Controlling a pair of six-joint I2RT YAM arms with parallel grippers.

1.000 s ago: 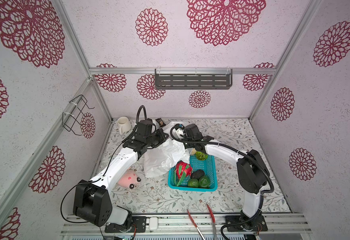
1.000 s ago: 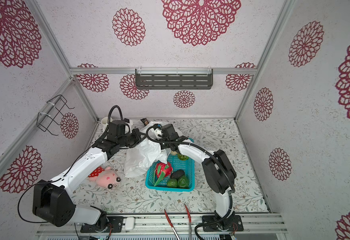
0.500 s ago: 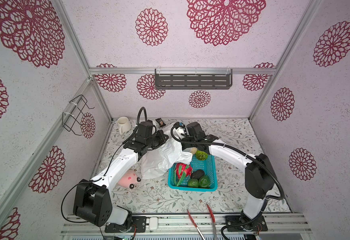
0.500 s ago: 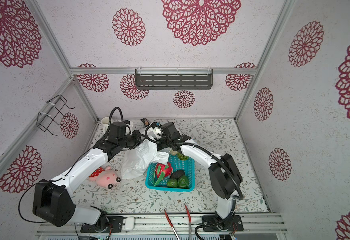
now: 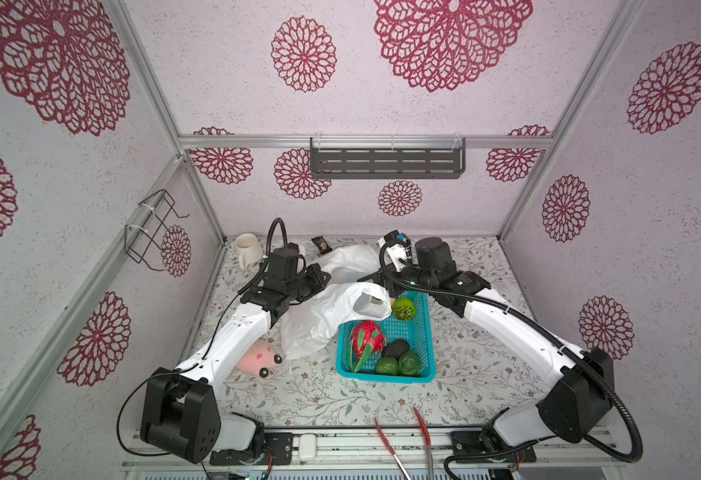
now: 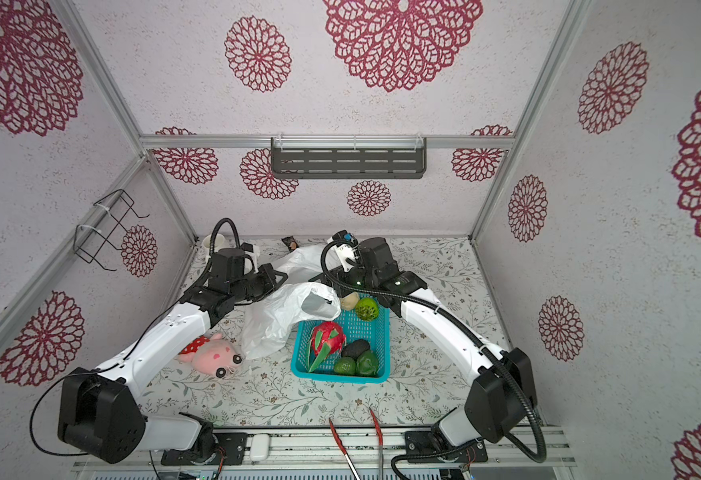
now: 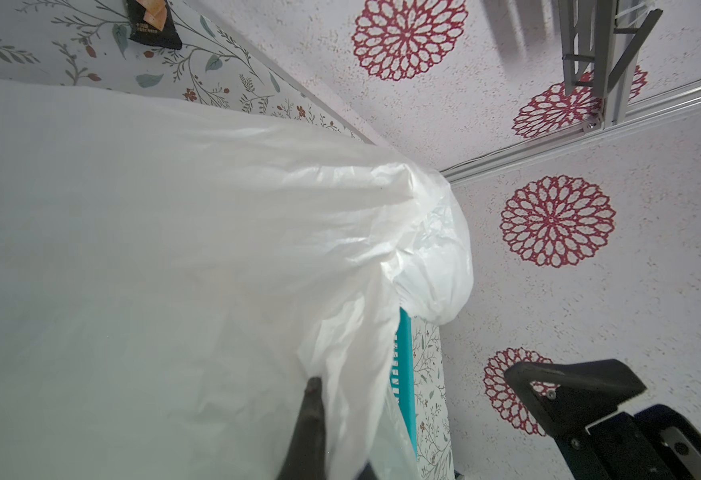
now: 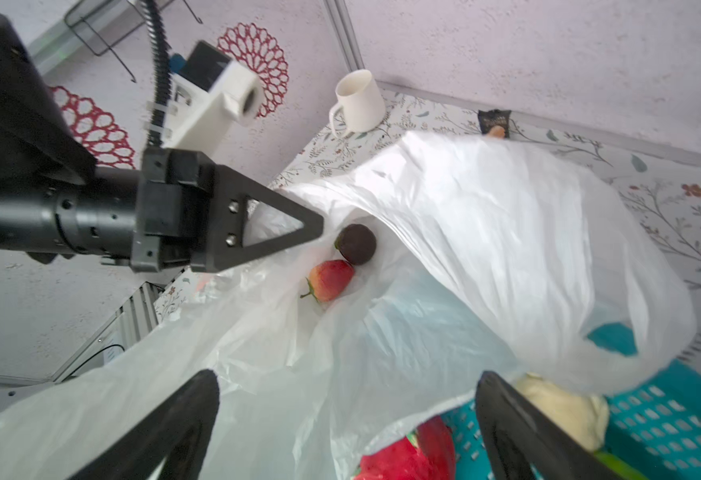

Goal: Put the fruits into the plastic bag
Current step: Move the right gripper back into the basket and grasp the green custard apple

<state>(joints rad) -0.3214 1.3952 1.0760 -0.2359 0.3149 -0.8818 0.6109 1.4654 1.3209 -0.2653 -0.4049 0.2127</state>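
Observation:
The white plastic bag [image 5: 324, 316] lies left of the teal basket [image 5: 423, 332], its mouth lifted. My left gripper [image 5: 319, 281] is shut on the bag's rim; in the left wrist view one finger [image 7: 311, 415] presses the film [image 7: 174, 249]. My right gripper [image 8: 346, 386] hangs open and empty over the bag mouth. Inside the bag [image 8: 486, 232] lie a dark round fruit [image 8: 356, 244] and a red fruit [image 8: 331, 279]. The basket holds the dragon fruit [image 5: 365, 338], kiwi half [image 5: 403, 308], dark avocado [image 5: 396, 348] and two green fruits [image 5: 387, 365]. A pale fruit [image 6: 349, 300] sits at the basket's far corner.
A pink plush toy [image 5: 257, 359] lies by the left arm. A white mug [image 5: 247, 247] and a dark wrapped snack [image 5: 322, 244] stand at the back wall. Red-handled tongs [image 5: 398, 440] lie at the front edge. The bag drapes over the basket's left rim [image 6: 299, 332].
My right gripper has opened wide and its arm has swung out to the right. The left gripper stays shut on the bag, whose mouth now stands further open.

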